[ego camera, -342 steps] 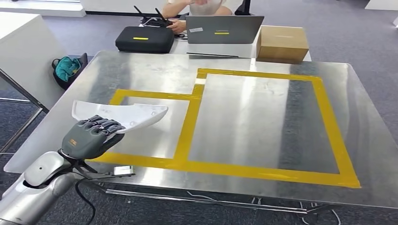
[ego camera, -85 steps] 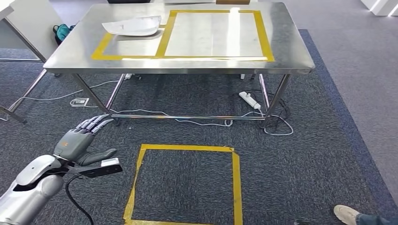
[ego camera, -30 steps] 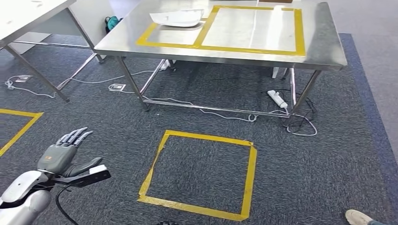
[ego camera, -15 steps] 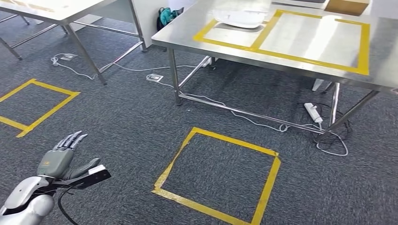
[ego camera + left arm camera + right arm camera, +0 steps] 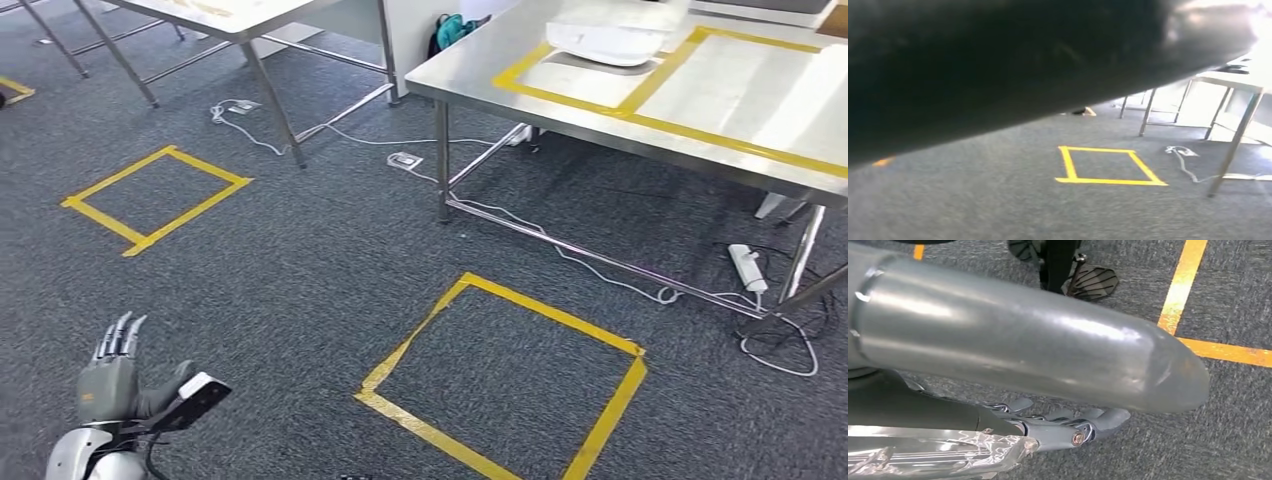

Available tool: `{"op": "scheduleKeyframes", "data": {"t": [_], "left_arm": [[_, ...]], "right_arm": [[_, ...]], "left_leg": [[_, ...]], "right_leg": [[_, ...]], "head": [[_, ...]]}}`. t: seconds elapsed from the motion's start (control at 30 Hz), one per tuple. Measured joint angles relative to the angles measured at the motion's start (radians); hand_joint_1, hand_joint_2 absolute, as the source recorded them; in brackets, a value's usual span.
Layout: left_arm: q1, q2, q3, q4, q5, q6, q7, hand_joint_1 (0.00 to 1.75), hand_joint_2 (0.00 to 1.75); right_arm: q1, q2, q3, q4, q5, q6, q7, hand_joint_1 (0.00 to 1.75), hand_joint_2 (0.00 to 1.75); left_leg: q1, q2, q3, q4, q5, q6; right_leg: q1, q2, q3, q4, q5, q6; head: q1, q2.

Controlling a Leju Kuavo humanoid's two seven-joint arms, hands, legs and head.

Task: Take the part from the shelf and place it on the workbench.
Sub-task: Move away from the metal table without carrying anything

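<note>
— What's the left hand (image 5: 108,378) doing?
— Fingers spread, holding nothing, low over the grey carpet.
— And the right hand (image 5: 1068,422)?
— The wrist view catches only part of it behind its grey thumb; I cannot tell its state.
— The part (image 5: 605,42)?
— White, lying on the steel surface (image 5: 480,75) inside a yellow tape outline. A yellow tape square (image 5: 505,380) marks the floor between.

white part (image 5: 606,42) cut by top edge, left wrist view blurred

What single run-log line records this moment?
part: on workbench, inside taped frame | left hand: open, holds nothing | right hand: state unclear
</note>
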Motion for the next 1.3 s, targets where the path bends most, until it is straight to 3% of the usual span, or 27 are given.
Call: {"op": "scheduleKeyframes", "data": {"t": [0.03,0.07,0.13,0.2,0.3,0.37,0.43,0.47,0.5,0.53,0.6,0.63,0.7,0.73,0.8,0.87,0.93,1.0,1.03,1.07,1.1,1.17,1.2,1.23,1.3], "left_arm": [[-0.006,-0.027,0.058,0.016,-0.069,0.001,-0.042,0.00,0.00],[-0.016,-0.057,0.134,0.030,-0.152,0.001,-0.090,0.00,0.00],[-0.046,-0.116,0.317,0.042,-0.313,0.002,-0.181,0.00,0.00],[-0.074,-0.168,0.492,0.045,-0.406,0.003,-0.221,0.00,0.00],[-0.084,-0.220,0.683,0.045,-0.434,0.006,-0.223,0.00,0.00],[-0.092,-0.246,0.805,0.046,-0.435,0.007,-0.223,0.00,0.00],[-0.100,-0.267,0.920,0.051,-0.432,0.007,-0.223,0.00,0.00],[-0.102,-0.277,0.974,0.053,-0.429,0.007,-0.223,0.00,0.00],[-0.103,-0.285,1.029,0.056,-0.424,0.007,-0.223,0.00,0.00],[-0.103,-0.293,1.080,0.057,-0.419,0.007,-0.223,0.00,0.00],[-0.103,-0.305,1.169,0.057,-0.414,0.007,-0.223,0.00,0.00],[-0.103,-0.308,1.201,0.057,-0.414,0.007,-0.223,0.00,0.00],[-0.107,-0.312,1.251,0.057,-0.413,0.007,-0.223,0.00,0.00],[-0.108,-0.313,1.268,0.057,-0.413,0.007,-0.223,0.00,0.00],[-0.108,-0.316,1.298,0.057,-0.413,0.007,-0.223,0.00,0.00],[-0.109,-0.319,1.321,0.056,-0.413,0.007,-0.223,0.00,0.00],[-0.115,-0.321,1.332,0.056,-0.413,0.007,-0.223,0.00,0.00],[-0.119,-0.323,1.339,0.056,-0.414,0.007,-0.222,0.00,0.00],[-0.118,-0.325,1.344,0.055,-0.414,0.007,-0.218,0.00,0.00],[-0.115,-0.326,1.351,0.051,-0.417,0.007,-0.208,0.00,0.00],[-0.113,-0.327,1.357,0.045,-0.420,0.007,-0.189,0.00,0.00],[-0.109,-0.329,1.367,0.029,-0.426,0.007,-0.128,0.00,0.00],[-0.108,-0.330,1.371,0.021,-0.427,0.007,-0.093,0.00,0.00],[-0.105,-0.331,1.374,0.015,-0.430,0.007,-0.060,0.00,0.00],[-0.095,-0.332,1.382,0.000,-0.444,0.008,-0.002,0.00,0.00]], "right_arm": [[-0.001,0.000,-0.010,-0.003,-0.004,-0.001,0.003,0.00,0.00],[-0.002,0.001,-0.020,-0.006,-0.007,-0.002,0.005,0.00,0.00],[-0.004,0.001,-0.037,-0.012,-0.010,-0.005,0.006,0.00,0.00],[-0.004,0.002,-0.051,-0.017,-0.010,-0.006,0.006,0.00,0.00],[-0.003,0.004,-0.068,-0.026,-0.010,-0.002,0.004,0.00,0.00],[-0.003,0.009,-0.080,-0.034,-0.010,0.001,0.002,0.00,0.00],[-0.001,0.015,-0.092,-0.042,-0.006,0.001,0.002,0.00,0.00],[0.002,0.019,-0.097,-0.046,-0.002,0.000,0.003,0.00,0.00],[0.005,0.022,-0.102,-0.051,0.003,-0.002,0.005,0.00,0.00],[0.008,0.025,-0.106,-0.056,0.007,-0.003,0.005,0.00,0.00],[0.011,0.031,-0.112,-0.065,0.013,-0.006,0.006,0.00,0.00],[0.011,0.034,-0.115,-0.069,0.014,-0.006,0.006,0.00,0.00],[0.011,0.041,-0.119,-0.073,0.015,-0.006,0.007,0.00,0.00],[0.011,0.044,-0.120,-0.074,0.015,-0.006,0.007,0.00,0.00],[0.010,0.048,-0.122,-0.078,0.016,-0.006,0.007,0.00,0.00],[0.010,0.052,-0.123,-0.083,0.017,-0.006,0.007,0.00,0.00],[0.013,0.053,-0.124,-0.087,0.018,-0.006,0.007,0.00,0.00],[0.014,0.053,-0.125,-0.088,0.018,-0.006,0.007,0.00,0.00],[0.013,0.054,-0.126,-0.090,0.019,-0.006,0.007,0.00,0.00],[0.012,0.055,-0.126,-0.091,0.020,-0.006,0.007,0.00,0.00],[0.012,0.057,-0.127,-0.094,0.022,-0.006,0.007,0.00,0.00],[0.012,0.064,-0.128,-0.099,0.028,-0.006,0.007,0.00,0.00],[0.012,0.067,-0.129,-0.101,0.032,-0.006,0.007,0.00,0.00],[0.011,0.070,-0.130,-0.104,0.035,-0.006,0.007,0.00,0.00],[0.009,0.077,-0.130,-0.108,0.044,-0.005,0.007,0.00,0.00]], "left_leg": [[0.001,0.002,0.005,-0.007,0.013,0.000],[0.002,0.008,0.031,-0.052,0.041,0.000],[-0.002,0.053,0.111,-0.189,0.094,0.004],[-0.009,0.086,0.155,-0.269,0.107,0.017],[-0.010,0.061,0.157,-0.279,0.103,0.037],[-0.005,0.039,0.161,-0.282,0.104,0.050],[-0.003,0.016,0.162,-0.283,0.104,0.059],[-0.004,0.002,0.162,-0.283,0.104,0.061],[-0.004,-0.013,0.162,-0.282,0.104,0.061],[-0.004,-0.029,0.163,-0.282,0.104,0.061],[-0.003,-0.060,0.166,-0.281,0.103,0.059],[-0.003,-0.075,0.166,-0.279,0.103,0.055],[-0.003,-0.103,0.161,-0.277,0.105,0.044],[-0.002,-0.116,0.157,-0.278,0.108,0.036],[0.002,-0.129,0.152,-0.281,0.115,0.022],[-0.001,-0.083,0.133,-0.244,0.092,0.013],[-0.004,-0.020,0.076,-0.126,0.027,0.008],[-0.002,-0.002,0.018,-0.005,-0.021,0.005],[-0.002,0.000,0.012,0.010,-0.018,0.005],[-0.002,0.004,0.028,-0.015,0.002,0.006],[-0.002,0.014,0.063,-0.074,0.033,0.008],[-0.007,0.060,0.142,-0.212,0.080,0.016],[-0.010,0.075,0.166,-0.254,0.088,0.021],[-0.014,0.082,0.174,-0.272,0.087,0.026],[-0.015,0.059,0.175,-0.279,0.086,0.039]], "right_leg": [[0.000,-0.014,0.000,0.000,-0.001,0.001],[0.000,-0.027,0.002,0.000,-0.002,0.003],[0.003,-0.048,0.006,0.001,-0.008,0.011],[0.011,-0.064,0.012,0.001,-0.014,0.021],[0.012,-0.080,0.023,-0.004,-0.023,0.036],[0.008,-0.041,0.006,0.044,-0.058,0.045],[0.007,0.011,-0.053,0.172,-0.122,0.047],[0.007,0.021,-0.088,0.240,-0.147,0.047],[0.007,0.026,-0.113,0.284,-0.155,0.046],[0.008,0.029,-0.120,0.288,-0.142,0.045],[0.004,0.047,-0.080,0.183,-0.069,0.043],[-0.002,0.077,-0.049,0.111,-0.038,0.044],[-0.009,0.123,-0.011,0.021,-0.012,0.044],[-0.009,0.130,-0.005,0.012,-0.016,0.041],[-0.007,0.105,0.001,0.009,-0.011,0.027],[-0.007,0.078,0.006,0.006,-0.006,0.014],[-0.003,0.046,0.006,0.004,-0.006,0.006],[0.000,0.013,0.005,0.004,-0.008,0.003],[0.001,-0.002,0.005,0.004,-0.009,0.003],[0.002,-0.016,0.007,0.004,-0.010,0.003],[0.002,-0.029,0.009,0.004,-0.012,0.004],[0.006,-0.050,0.014,0.005,-0.019,0.011],[0.009,-0.060,0.016,0.005,-0.023,0.016],[0.012,-0.070,0.019,0.003,-0.027,0.021],[0.012,-0.086,0.029,-0.003,-0.031,0.032]], "head": [[0.000,0.000],[0.000,0.000],[-0.001,0.000],[0.000,0.000],[0.002,0.000],[0.007,0.000],[0.013,0.000],[0.014,0.000],[0.014,0.000],[0.014,0.000],[0.014,0.000],[0.015,0.000],[0.014,0.000],[0.014,0.000],[0.014,0.000],[0.008,0.000],[0.002,0.000],[0.002,0.000],[0.001,0.000],[0.001,0.000],[0.001,0.000],[0.001,0.000],[0.002,0.000],[0.002,0.000],[0.002,0.000]]}}
